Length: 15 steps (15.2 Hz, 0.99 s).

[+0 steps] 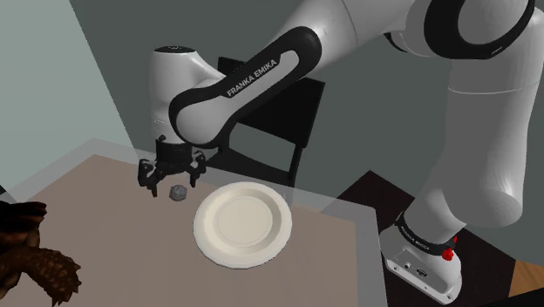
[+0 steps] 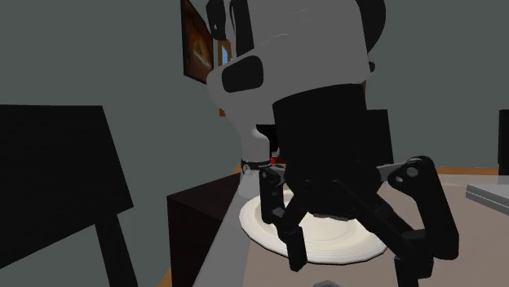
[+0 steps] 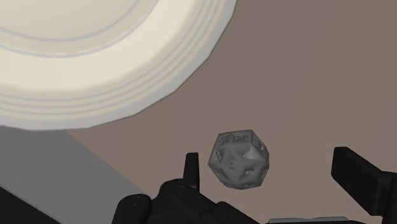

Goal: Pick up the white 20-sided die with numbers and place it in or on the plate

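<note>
The gripper's fingers stood spread, pinching nothing. The grey die lay on the table below them, untouched, with bare tabletop around it. In the shoulder view it sat at the plate's ten o'clock, near the rim but apart from it. The arm read "FRANKA EMIKA".

In the shoulder view, a brown-topped table has a dark brown, rough-scaled object at its 8 o'clock side. A black chair stands beyond it at 1 o'clock. A framed picture hangs on the grey wall.
</note>
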Available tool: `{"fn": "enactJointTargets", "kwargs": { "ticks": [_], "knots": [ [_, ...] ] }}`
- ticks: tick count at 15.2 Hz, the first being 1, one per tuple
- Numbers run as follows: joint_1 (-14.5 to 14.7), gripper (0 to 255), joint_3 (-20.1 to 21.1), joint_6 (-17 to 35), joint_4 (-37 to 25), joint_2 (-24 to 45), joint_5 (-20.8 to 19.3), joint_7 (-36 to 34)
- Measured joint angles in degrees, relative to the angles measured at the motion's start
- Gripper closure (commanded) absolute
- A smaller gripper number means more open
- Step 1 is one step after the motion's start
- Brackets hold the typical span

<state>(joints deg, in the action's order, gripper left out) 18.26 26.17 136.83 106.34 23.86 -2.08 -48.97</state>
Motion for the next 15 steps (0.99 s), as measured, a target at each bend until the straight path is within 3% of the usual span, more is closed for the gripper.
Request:
{"fn": "enactJointTargets", "kwargs": {
  "ticks": [9, 10, 15],
  "knots": [
    [0.79, 0, -0.59, 1.83, -0.3, 2.2, -1.02, -0.58],
    [0.79, 255, -0.59, 1.83, -0.3, 2.2, -1.02, -0.58],
    [0.79, 255, -0.59, 1.83, -0.3, 2.2, -1.02, -0.58]
  ]
}}
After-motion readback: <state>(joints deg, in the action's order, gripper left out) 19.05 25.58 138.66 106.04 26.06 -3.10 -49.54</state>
